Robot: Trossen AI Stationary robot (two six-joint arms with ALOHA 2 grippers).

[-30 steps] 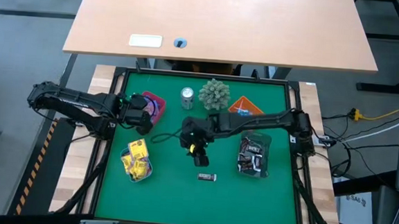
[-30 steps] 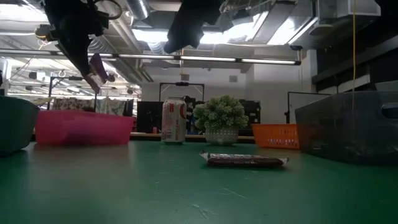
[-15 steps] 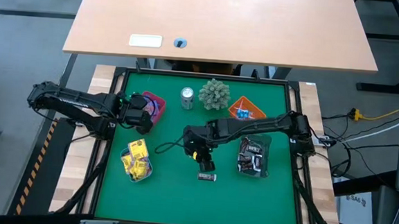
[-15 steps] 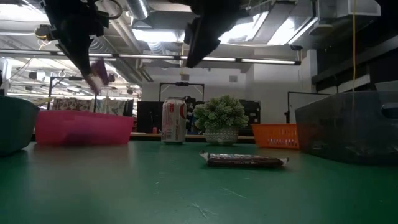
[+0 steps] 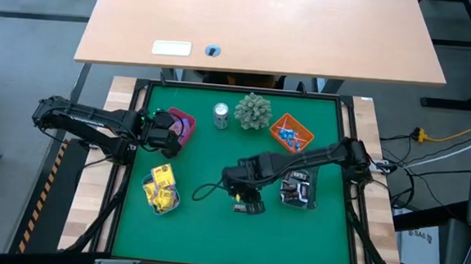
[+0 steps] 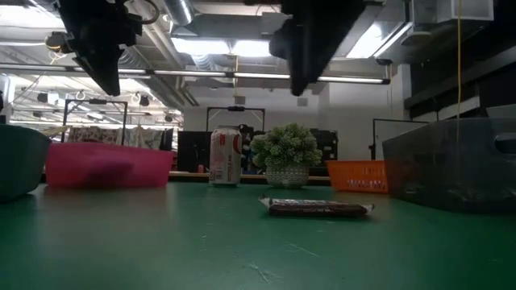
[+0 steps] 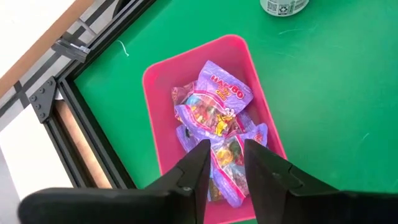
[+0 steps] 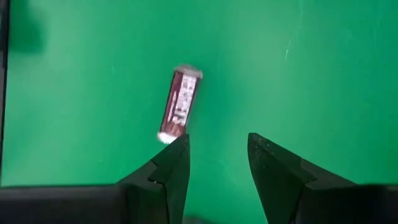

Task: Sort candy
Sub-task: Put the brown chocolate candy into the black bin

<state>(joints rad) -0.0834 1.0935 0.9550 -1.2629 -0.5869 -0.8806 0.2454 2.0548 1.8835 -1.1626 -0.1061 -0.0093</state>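
While the right gripper (image 8: pixel 214 158) hangs over the green mat with its fingers apart and nothing between them, the step in hand looks to be picking up the lone dark brown mini bar (image 8: pixel 179 104), which lies flat on the mat a little ahead of the fingertips and off toward one finger. To do it well, the gripper should first come squarely over the bar, then turn so the fingers straddle its narrow width and not its length, and only then go down. The low view shows the bar (image 6: pixel 316 208) lying very low on the mat, so the fingertips will probably need to reach almost to the mat before they close; a high close would likely slide off the wrapper.

In the high view the bar is partly hidden under the gripper (image 5: pixel 246 200), so how well the two line up is hard to judge from there.

Just to the right of the bar stands the clear tray (image 5: pixel 308 200) already holding dark bars, its likely destination. Far to the left of the bar, the left gripper (image 7: pixel 224 163) hovers with its fingers apart and empty above the pink tray (image 7: pixel 152 74) of purple packets (image 7: pixel 219 104).
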